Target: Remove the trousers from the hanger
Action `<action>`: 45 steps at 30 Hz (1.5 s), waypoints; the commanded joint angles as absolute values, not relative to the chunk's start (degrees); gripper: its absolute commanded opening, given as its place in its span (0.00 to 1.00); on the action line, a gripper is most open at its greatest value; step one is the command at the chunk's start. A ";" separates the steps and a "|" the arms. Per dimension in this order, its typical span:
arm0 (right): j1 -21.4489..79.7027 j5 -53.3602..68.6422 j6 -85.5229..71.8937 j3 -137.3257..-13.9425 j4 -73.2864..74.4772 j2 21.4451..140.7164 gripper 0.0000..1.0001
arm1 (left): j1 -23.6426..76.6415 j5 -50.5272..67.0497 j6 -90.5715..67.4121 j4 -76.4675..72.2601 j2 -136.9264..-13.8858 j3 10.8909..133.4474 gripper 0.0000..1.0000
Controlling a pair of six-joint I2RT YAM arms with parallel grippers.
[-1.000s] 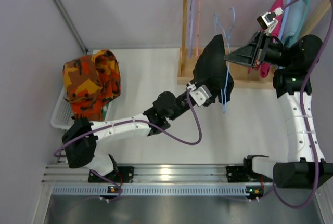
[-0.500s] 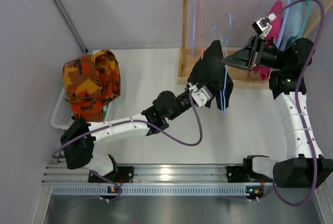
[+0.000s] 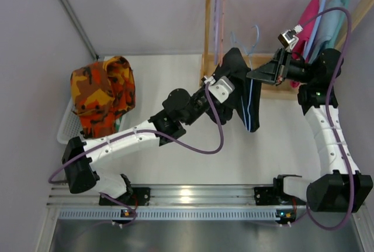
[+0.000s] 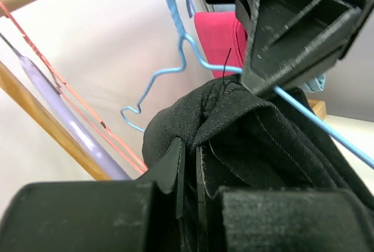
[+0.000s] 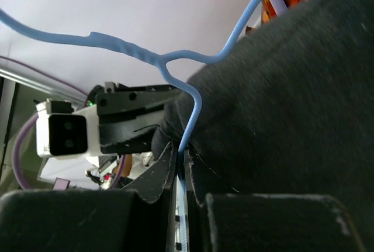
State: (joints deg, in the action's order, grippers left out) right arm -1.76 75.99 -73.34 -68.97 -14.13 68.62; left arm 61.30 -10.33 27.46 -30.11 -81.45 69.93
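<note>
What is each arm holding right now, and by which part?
The left arm's jaws pinch a fold of the black trousers, near where they drape over the blue hanger. The right arm's jaws clamp that hanger's wire, right beside the cloth.

Orange camouflage garment heaped in a white basket (far left); pink garment hangs on the wooden rack

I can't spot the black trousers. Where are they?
In the top view the black trousers hang right of centre on the blue hanger, beside the wooden rack; the left claw pinches them and the right claw pinches the hanger.
</note>
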 commanded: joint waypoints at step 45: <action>-10.28 74.27 -43.51 -61.17 13.27 64.25 0.00 | 60.74 -14.59 28.99 -19.34 -51.78 71.91 0.00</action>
